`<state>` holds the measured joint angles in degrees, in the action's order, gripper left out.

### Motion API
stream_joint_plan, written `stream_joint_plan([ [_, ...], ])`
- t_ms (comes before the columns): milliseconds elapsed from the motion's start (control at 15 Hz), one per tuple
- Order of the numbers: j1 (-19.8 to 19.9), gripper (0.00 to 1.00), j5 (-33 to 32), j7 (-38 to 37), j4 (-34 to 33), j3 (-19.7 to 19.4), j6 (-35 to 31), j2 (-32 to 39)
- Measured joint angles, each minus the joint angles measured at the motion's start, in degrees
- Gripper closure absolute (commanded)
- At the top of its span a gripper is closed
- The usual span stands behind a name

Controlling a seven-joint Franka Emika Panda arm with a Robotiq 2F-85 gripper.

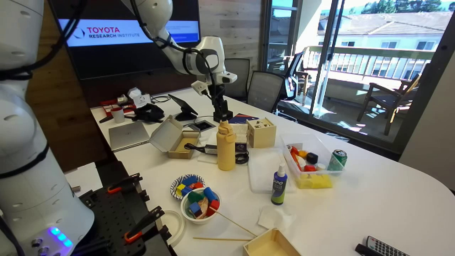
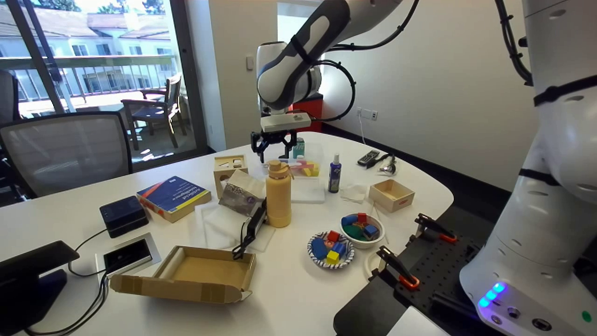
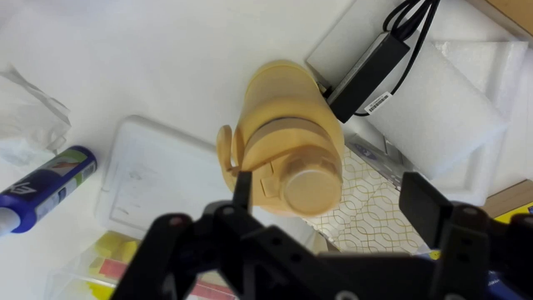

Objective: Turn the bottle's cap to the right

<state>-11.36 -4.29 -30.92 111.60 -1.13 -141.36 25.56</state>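
Two fingers of the gripper stand apart, and with the bottle upright on the table, a good turn likely calls for centring over the cap, descending straight, closing squarely, then rotating rightward.

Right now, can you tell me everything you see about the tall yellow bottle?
The bottle stands upright on the white table, slim, yellow-orange all over, matte and perhaps plastic. Its round cap is on, and a loop sticks out beside it. A black adapter sits close by; whether they touch, I can't tell. The open fingers aren't holding it.
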Motion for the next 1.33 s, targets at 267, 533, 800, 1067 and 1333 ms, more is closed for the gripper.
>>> stream_joint_plan([
  [267,-0.4,0.0,0.0,0.0,-1.0,-0.4,0.0,1.4],
  [533,-0.4,0.34,0.0,0.0,-1.7,-0.7,-0.1,2.6],
  [800,-0.5,0.66,0.0,0.0,-2.2,-1.1,-0.1,3.3],
  [1067,-0.6,0.8,0.0,0.0,-2.7,-1.4,-0.1,3.8],
  [1333,-1.3,0.8,0.0,-0.4,-2.8,-1.9,0.0,3.9],
])
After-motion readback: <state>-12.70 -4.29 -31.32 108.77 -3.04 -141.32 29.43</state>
